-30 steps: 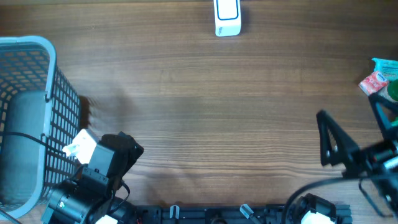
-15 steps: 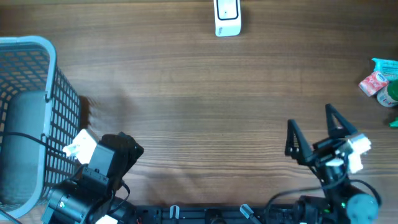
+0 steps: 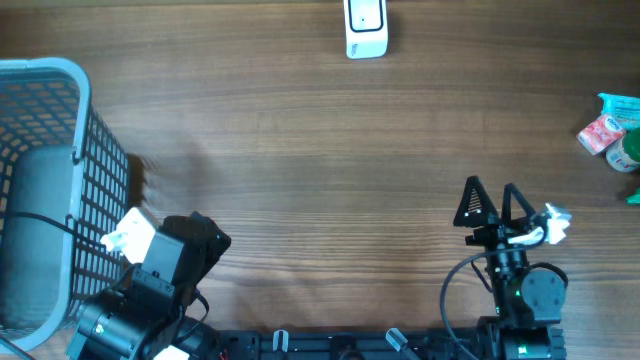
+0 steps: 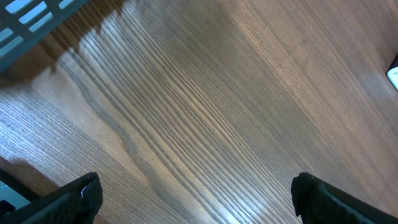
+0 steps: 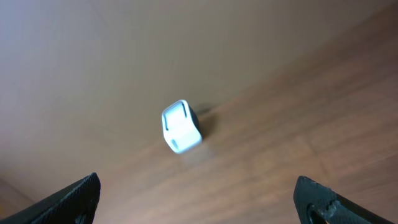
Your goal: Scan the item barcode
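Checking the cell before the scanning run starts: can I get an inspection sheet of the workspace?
Surface: wooden table, no spills seen.
Job's things: white scanner at far edge; red-white packet, teal packet, green item at right edge.
Clutter: nothing seen.
Grippers: left gripper open, empty; right gripper open, empty.
Cables: black cable across basket; second cable loops at near edge.
Surroundings: basket stands at left edge.

White rounded plastic barcode scanner [image 3: 365, 28] w/ blue-edged face sits far centre, alone. Small pink-red packet [image 3: 600, 133], teal packet [image 3: 620, 105] & green-white item [image 3: 628, 152] bunch together at right edge, partly cut off.
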You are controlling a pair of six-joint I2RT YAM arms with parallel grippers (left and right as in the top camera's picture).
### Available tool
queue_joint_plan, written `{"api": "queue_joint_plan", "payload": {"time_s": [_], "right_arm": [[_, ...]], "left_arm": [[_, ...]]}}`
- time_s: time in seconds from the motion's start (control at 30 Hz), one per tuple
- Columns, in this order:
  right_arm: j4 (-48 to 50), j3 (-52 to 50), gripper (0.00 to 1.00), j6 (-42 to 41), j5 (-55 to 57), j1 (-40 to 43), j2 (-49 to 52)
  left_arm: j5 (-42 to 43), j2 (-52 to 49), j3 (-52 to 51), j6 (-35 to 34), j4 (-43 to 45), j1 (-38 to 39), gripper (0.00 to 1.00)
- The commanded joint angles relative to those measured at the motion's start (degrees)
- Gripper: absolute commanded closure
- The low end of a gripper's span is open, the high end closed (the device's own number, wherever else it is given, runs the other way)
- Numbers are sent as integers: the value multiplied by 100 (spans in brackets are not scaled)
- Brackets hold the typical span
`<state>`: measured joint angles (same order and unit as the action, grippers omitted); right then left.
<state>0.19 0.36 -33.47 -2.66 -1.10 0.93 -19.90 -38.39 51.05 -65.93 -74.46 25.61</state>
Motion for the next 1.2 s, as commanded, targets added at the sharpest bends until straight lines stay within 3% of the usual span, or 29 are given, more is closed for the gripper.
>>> {"api": "queue_joint_plan", "payload": {"time_s": [0.0, 0.23, 0.87, 1.0, 1.03, 1.1, 1.17], "right_arm": [[-9, -11, 0, 1261, -98, -44, -74], [-20, -11, 0, 2151, -164, -44, -74], [-7, -7, 0, 2142, -160, -42, -66], [-7, -7, 0, 2142, -160, -42, -66], [-7, -7, 0, 2142, -160, -42, -66], [-7, -7, 0, 2144, -160, -42, -66], [-7, -7, 0, 2142, -160, -42, -66]], "left_arm": [[-116, 20, 28, -74, 2, 33, 0], [-116, 20, 28, -74, 2, 33, 0], [-116, 55, 26, -74, -9, 33, 0], [-192, 514, 26, -26, 332, -431, 0], [-81, 800, 22, 350, 678, -461, 0], [673, 1508, -184, 2531, 2352, -739, 0], [1681, 1954, -564, 3906, 3528, -1088, 0]]}}
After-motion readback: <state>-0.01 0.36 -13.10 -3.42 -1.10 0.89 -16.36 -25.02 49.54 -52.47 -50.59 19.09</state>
